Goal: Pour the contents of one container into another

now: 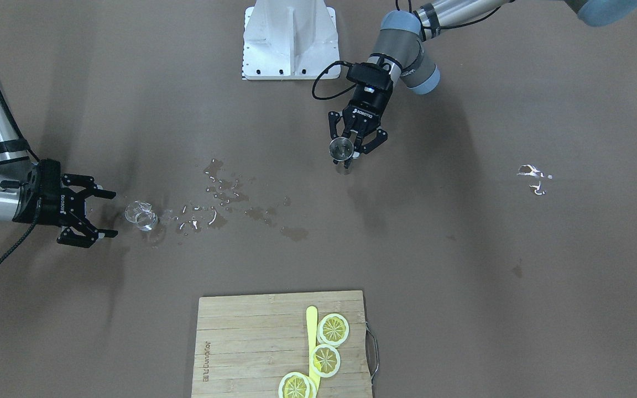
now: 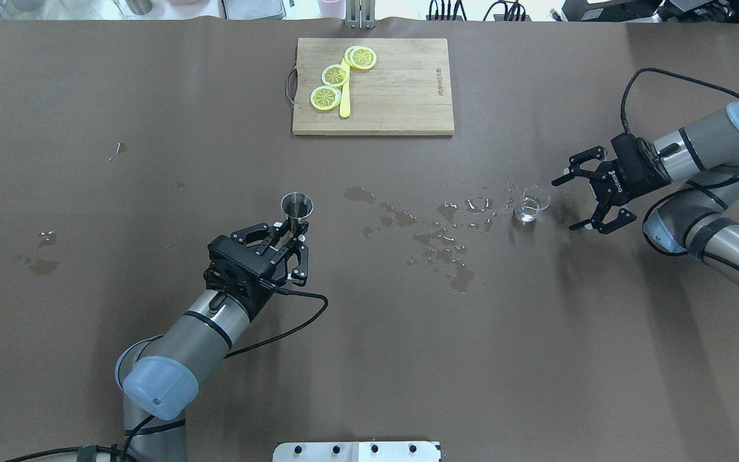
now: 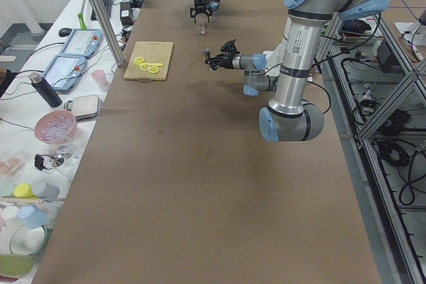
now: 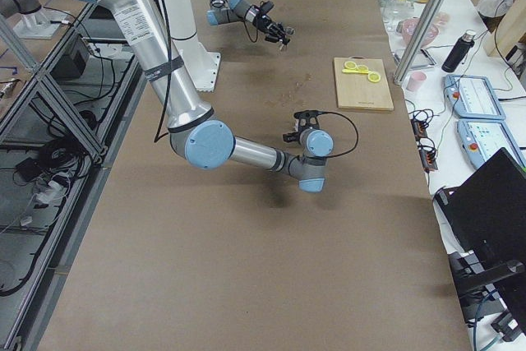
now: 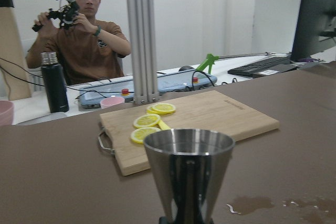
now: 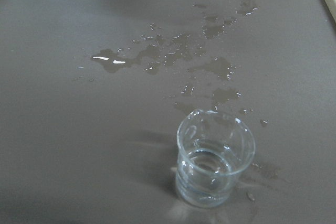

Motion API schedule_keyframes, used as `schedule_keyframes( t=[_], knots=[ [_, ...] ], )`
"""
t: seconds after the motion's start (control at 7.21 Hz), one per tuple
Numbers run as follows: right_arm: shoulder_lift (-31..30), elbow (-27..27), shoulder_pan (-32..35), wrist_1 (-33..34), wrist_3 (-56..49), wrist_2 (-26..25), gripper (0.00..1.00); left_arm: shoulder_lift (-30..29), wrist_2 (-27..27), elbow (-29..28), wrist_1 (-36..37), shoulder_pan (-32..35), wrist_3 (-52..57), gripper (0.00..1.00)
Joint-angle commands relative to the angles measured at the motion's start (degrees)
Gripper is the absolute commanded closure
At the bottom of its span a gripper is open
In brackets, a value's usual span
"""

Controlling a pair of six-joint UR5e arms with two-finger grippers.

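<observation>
Cutting board (image 2: 401,96) — lemon slices (image 2: 335,75), yellow knife (image 2: 344,106) atop.

Read from the overhead view, with 12 o'clock at the far edge of the counter (image 2: 151,128), the cutting board (image 2: 395,90) lies at 12 o'clock near that edge. The lemon slices (image 2: 335,75) and a flat stick (image 2: 344,102) rest on its 9 o'clock half. The metal cup (image 2: 297,206) sits between the jaws of the left gripper (image 2: 290,228), which reaches in from 7 o'clock. The glass (image 2: 530,204), with water in it, stands well apart at the cup's 3 o'clock. The right gripper (image 2: 565,205), jaws spread, is just beside the glass at its 3 o'clock, not touching. Puddles (image 2: 446,237) lie between cup and glass.
</observation>
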State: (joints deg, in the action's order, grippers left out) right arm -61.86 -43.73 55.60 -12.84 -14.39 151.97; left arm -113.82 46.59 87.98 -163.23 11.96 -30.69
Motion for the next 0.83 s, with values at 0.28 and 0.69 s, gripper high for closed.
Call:
schedule_keyframes(
  t=[0.28,0.69],
  knots=[
    [1.0,0.4,-0.6,-0.1,0.1,-0.5,0.02,-3.1,6.8,-2.3,-0.9,1.9,5.1,1.00],
    [1.9,1.2,-1.6,0.0,0.1,-1.9,0.02,-3.0,13.1,-0.7,-2.6,3.6,7.5,1.00]
  ],
)
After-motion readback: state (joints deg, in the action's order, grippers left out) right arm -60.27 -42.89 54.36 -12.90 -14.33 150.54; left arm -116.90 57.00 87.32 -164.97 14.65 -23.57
